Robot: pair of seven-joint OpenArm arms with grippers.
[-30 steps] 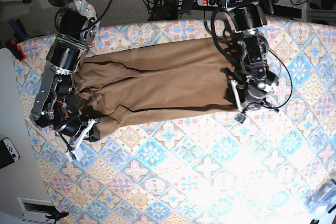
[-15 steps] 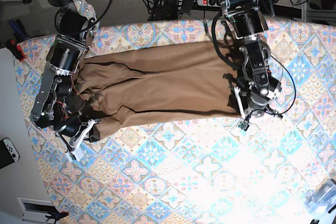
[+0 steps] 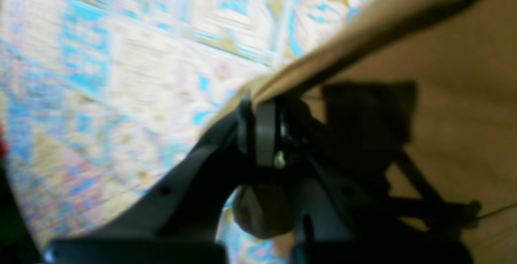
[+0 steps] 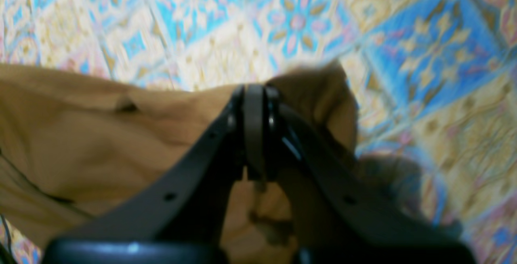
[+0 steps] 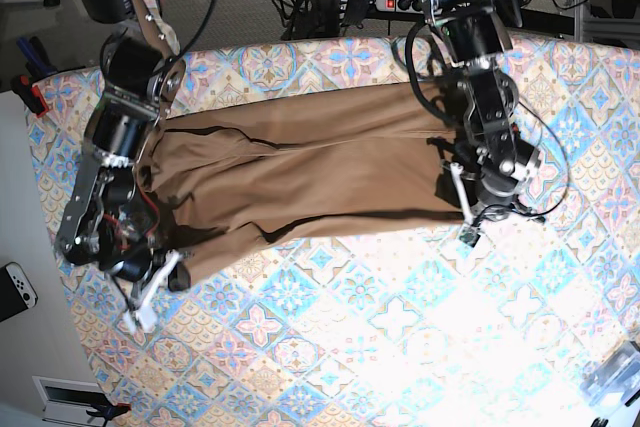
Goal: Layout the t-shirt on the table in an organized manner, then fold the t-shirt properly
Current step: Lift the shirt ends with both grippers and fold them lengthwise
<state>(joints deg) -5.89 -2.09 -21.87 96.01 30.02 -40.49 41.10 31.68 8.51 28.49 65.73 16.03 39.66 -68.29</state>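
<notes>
Strong light pours over the table (image 5: pixel 400 337) from about four o'clock in the overhead view, washing the tile pattern nearly white there, while the far side toward ten o'clock keeps its colours. The t-shirt (image 5: pixel 300 177) throws a thin dark shadow along its near edge. Both wrist views are soft and smeared: the left one blurs the tiles into streaks at nine o'clock, and the left gripper (image 3: pixel 262 135) is a dark, underexposed shape. The right gripper (image 4: pixel 254 126) is likewise dim, with the cloth behind it hazy.
</notes>
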